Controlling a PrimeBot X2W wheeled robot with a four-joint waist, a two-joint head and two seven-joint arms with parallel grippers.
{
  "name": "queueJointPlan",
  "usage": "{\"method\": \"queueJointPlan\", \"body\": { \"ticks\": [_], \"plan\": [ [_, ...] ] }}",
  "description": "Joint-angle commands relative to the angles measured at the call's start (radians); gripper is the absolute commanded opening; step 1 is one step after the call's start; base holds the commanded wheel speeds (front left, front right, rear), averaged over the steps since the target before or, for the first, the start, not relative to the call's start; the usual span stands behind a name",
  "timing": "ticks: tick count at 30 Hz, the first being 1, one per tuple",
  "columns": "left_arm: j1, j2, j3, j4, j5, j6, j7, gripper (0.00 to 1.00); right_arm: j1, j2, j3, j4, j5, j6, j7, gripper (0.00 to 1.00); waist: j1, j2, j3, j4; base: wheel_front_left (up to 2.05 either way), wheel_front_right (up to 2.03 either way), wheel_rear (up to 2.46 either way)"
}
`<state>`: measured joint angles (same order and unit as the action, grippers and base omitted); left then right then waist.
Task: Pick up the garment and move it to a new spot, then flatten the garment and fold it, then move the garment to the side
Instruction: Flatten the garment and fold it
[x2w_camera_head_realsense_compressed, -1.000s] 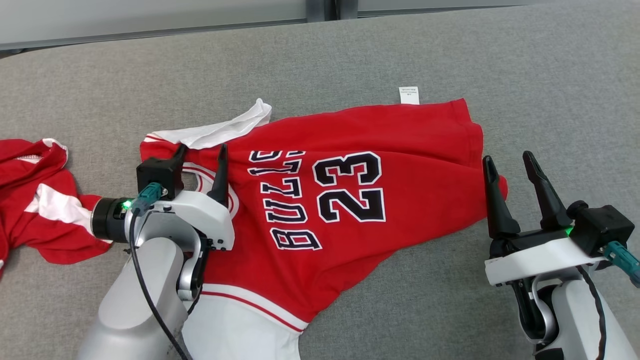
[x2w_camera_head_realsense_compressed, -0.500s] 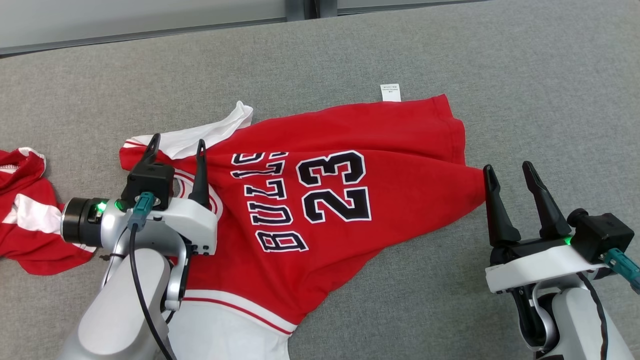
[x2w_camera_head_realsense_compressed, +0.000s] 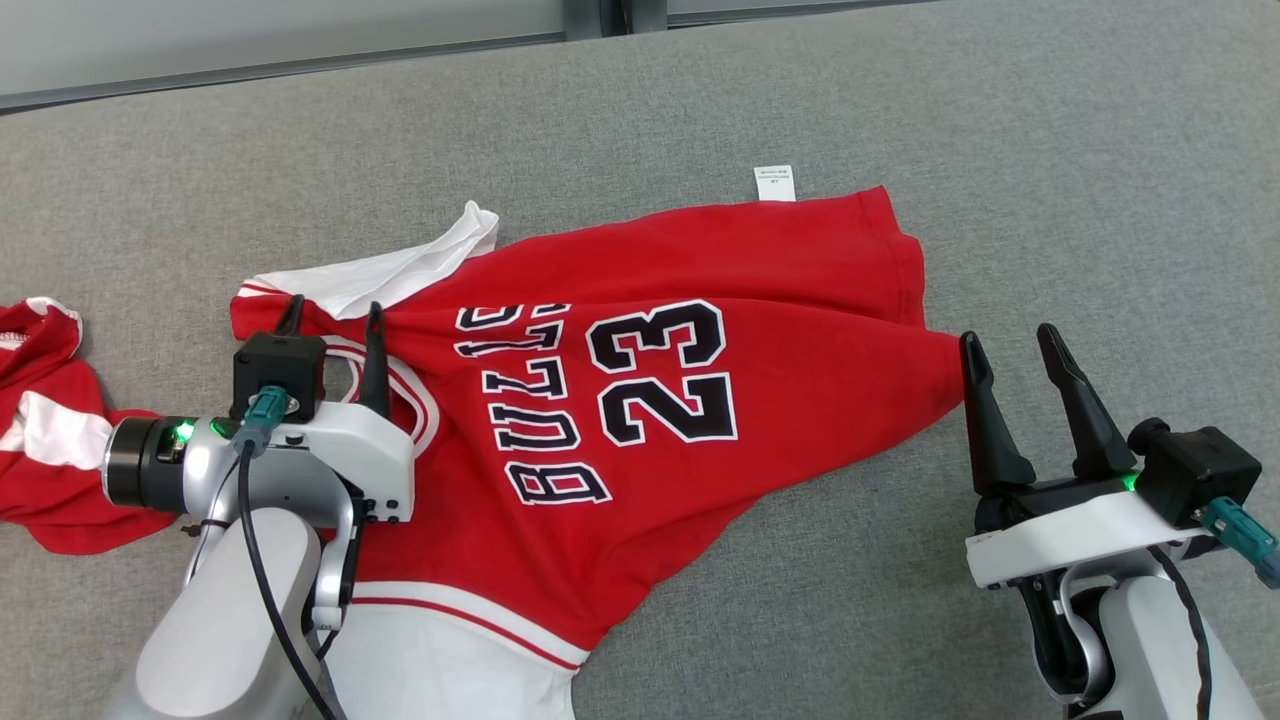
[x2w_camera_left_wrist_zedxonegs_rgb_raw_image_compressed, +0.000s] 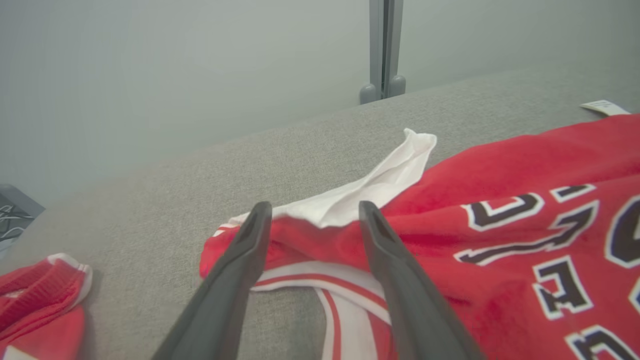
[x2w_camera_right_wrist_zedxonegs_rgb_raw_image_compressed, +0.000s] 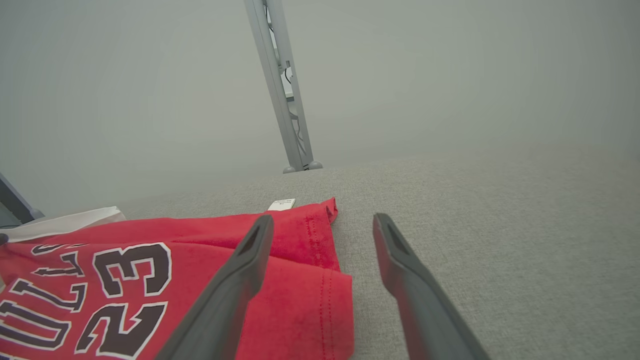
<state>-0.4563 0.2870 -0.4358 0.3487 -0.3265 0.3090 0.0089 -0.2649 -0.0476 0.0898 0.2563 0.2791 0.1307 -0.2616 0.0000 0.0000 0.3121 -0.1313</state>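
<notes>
1. The red garment (x2w_camera_head_realsense_compressed: 700, 330) lay spread on the grey tabletop (x2w_camera_head_realsense_compressed: 1050, 150), with its "BULLS 23" print facing up.
2. A white flap (x2w_camera_head_realsense_compressed: 400, 270) stuck out at the garment's far left edge.
3. The left tool (x2w_camera_head_realsense_compressed: 335, 306) stood spread over the neckline, pinching nothing.
4. The right tool (x2w_camera_head_realsense_compressed: 1008, 336) was also spread wide at the hem corner, one finger above cloth and the other above bare tabletop.
5. A second red cloth (x2w_camera_head_realsense_compressed: 45, 440) lay crumpled beside the left arm.

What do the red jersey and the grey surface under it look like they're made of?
Red jersey: soft matte knit, probably cotton; it creases, with stitched hems. Grey surface: seemingly woven or felt-like fabric, matte, finely flecked.
</notes>
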Motion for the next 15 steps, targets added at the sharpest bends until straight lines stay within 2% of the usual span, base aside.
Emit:
{"method": "queueJointPlan", "body": {
  "ticks": [1,2,3,4,5,6,7,8,15],
  "plan": [
    [-0.014,0.004,0.005,0.008,-0.008,-0.003,0.0,0.78,0.004,-0.006,-0.001,-0.004,-0.009,0.0,-0.006,1.0,0.0,0.0,0.002,-0.001,0.0,0.0,0.0],
    [-0.019,0.005,0.005,0.014,-0.009,-0.006,-0.002,0.85,0.005,-0.006,-0.001,-0.004,-0.009,0.0,-0.006,1.0,0.0,0.0,0.003,-0.002,0.0,0.0,0.0],
    [-0.025,0.006,0.004,0.019,-0.008,-0.008,-0.005,0.86,0.006,-0.006,0.0,-0.004,-0.009,0.0,-0.006,1.0,0.0,0.0,0.004,-0.002,0.0,0.0,0.0],
    [-0.029,0.005,0.003,0.026,-0.008,-0.009,-0.008,0.84,0.007,-0.006,0.001,-0.005,-0.01,0.0,-0.006,1.0,0.0,0.0,0.005,-0.002,0.0,0.0,0.0],
    [-0.031,0.005,0.001,0.035,-0.008,-0.012,-0.008,0.49,0.008,-0.006,0.001,-0.005,-0.011,0.0,-0.006,1.0,0.0,0.0,0.006,-0.002,0.0,0.0,0.0],
    [-0.035,0.005,0.0,0.043,-0.009,-0.015,-0.011,0.35,0.01,-0.006,0.002,-0.007,-0.013,0.0,-0.006,1.0,0.0,0.0,0.006,-0.003,0.0,0.0,0.0],
    [-0.042,0.005,0.0,0.049,-0.009,-0.015,-0.016,0.15,0.011,-0.006,0.002,-0.008,-0.015,0.0,-0.006,1.0,0.0,0.0,0.007,-0.003,0.0,0.0,0.0],
    [-0.047,0.003,-0.001,0.055,-0.007,-0.016,-0.022,0.0,0.013,-0.006,0.002,-0.009,-0.017,0.0,-0.006,1.0,0.0,0.0,0.007,-0.004,0.0,0.0,0.0],
    [-0.04,-0.004,-0.001,0.047,-0.006,-0.005,-0.071,0.0,0.015,-0.006,-0.007,-0.005,-0.029,0.0,-0.006,1.0,0.0,0.0,0.011,0.007,0.0,0.0,0.0]
  ]
}}
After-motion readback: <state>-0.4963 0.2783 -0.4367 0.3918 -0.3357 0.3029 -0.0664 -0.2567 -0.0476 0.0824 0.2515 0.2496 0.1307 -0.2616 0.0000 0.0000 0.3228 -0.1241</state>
